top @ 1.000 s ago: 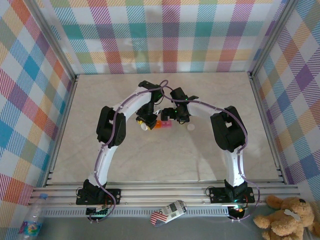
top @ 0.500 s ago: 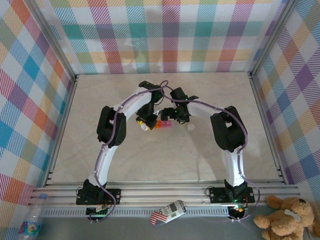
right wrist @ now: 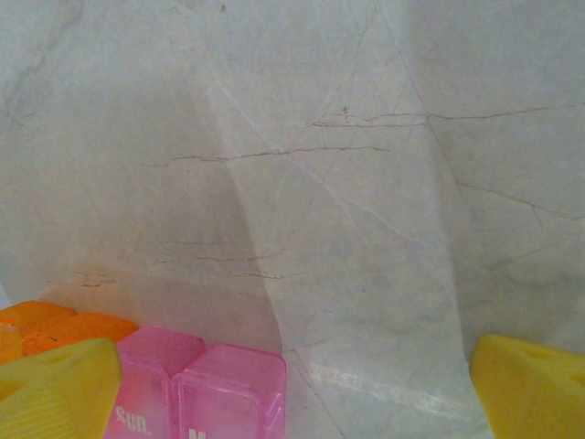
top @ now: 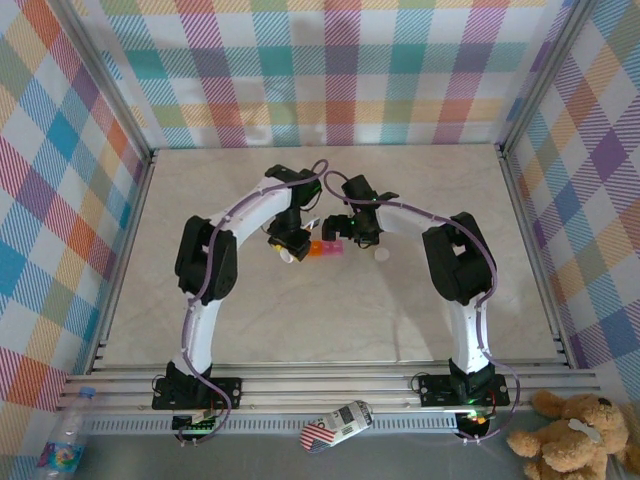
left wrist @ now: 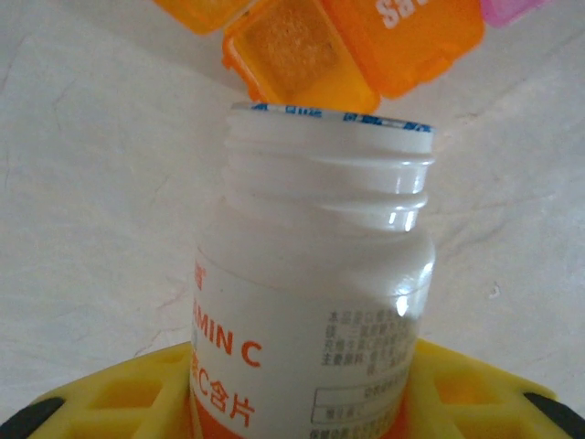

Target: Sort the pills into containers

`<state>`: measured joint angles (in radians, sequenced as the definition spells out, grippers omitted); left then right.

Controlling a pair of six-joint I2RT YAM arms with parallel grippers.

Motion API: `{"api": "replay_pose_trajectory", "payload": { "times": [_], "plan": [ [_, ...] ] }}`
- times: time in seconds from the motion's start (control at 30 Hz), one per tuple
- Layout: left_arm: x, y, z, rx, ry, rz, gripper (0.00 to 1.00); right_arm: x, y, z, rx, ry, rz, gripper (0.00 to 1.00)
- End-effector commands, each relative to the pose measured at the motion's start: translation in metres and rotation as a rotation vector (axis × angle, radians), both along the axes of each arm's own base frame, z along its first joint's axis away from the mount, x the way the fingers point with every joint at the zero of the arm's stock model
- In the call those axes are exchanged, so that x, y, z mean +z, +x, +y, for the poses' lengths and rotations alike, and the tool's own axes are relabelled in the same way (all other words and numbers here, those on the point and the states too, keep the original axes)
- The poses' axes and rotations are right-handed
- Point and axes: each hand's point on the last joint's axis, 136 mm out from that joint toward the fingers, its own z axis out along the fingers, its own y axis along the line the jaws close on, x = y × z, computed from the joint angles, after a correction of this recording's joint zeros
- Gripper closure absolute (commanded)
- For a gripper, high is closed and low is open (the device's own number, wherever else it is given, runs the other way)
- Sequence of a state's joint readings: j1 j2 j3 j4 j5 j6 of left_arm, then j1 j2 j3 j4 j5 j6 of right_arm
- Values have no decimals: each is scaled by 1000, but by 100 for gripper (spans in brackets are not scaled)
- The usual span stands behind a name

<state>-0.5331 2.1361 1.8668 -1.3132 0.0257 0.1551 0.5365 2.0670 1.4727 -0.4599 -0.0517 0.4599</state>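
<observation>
Pill containers (top: 325, 248), a short strip of joined boxes, lie crosswise at mid-bench (top: 330, 320), with the orange end on the left and the pink end on the right. One orange box stands open. Lids read "Sa", "Sun." and "M". The left gripper (top: 287, 243) clasps an uncapped bottle (left wrist: 311, 274) marked "AMIN C", its mouth toward the open box. The right gripper (right wrist: 292, 384) hangs spread wide at the pink end.

On the white bottle (left wrist: 311, 302) the orange letters "MIN C" are read, with Chinese characters under them; the small black print is too fine to be read. On an orange lid (left wrist: 402, 41) "Sa" is printed in white, cut by the edge. "Sun." is seen on one pink box (right wrist: 151, 384) and only "M" on the next pink box (right wrist: 233, 393).
</observation>
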Motion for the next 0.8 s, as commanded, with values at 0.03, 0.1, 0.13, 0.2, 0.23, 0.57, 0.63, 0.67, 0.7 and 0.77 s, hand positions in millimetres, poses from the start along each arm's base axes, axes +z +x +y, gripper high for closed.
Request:
{"api": "replay_pose_trajectory", "payload": {
  "times": [0.03, 0.1, 0.13, 0.2, 0.23, 0.57, 0.63, 0.67, 0.7, 0.77],
  "plan": [
    [23, 2, -4, -6, -117, -85, 100, 16, -1, -2, -15, 36, -17, 2],
    [27, 1, -5, -4, -158, -115, 100, 21, -4, -4, -20, 40, -23, 2],
    [29, 1, -7, -2, -184, -132, 100, 26, -6, -5, -23, 45, -29, 2],
    [35, 1, -8, 4, -231, -165, 100, 35, -8, -7, -31, 56, -44, 2],
    [37, 2, -8, 10, -251, -180, 100, 41, -9, -8, -32, 62, -51, 2],
    [81, 5, -26, 50, -598, -383, 100, 107, -32, -13, -97, 288, -91, 2],
    [93, 6, -29, 40, -658, -449, 100, 120, -36, -10, -110, 378, -91, 2],
    [100, 5, -31, 36, -687, -477, 100, 129, -37, -7, -110, 434, -93, 2],
    [106, 5, -33, 30, -720, -505, 100, 136, -39, -4, -106, 488, -91, 2],
    [119, 3, -36, 17, -777, -547, 100, 152, -40, 3, -93, 584, -102, 3]
  ]
}}
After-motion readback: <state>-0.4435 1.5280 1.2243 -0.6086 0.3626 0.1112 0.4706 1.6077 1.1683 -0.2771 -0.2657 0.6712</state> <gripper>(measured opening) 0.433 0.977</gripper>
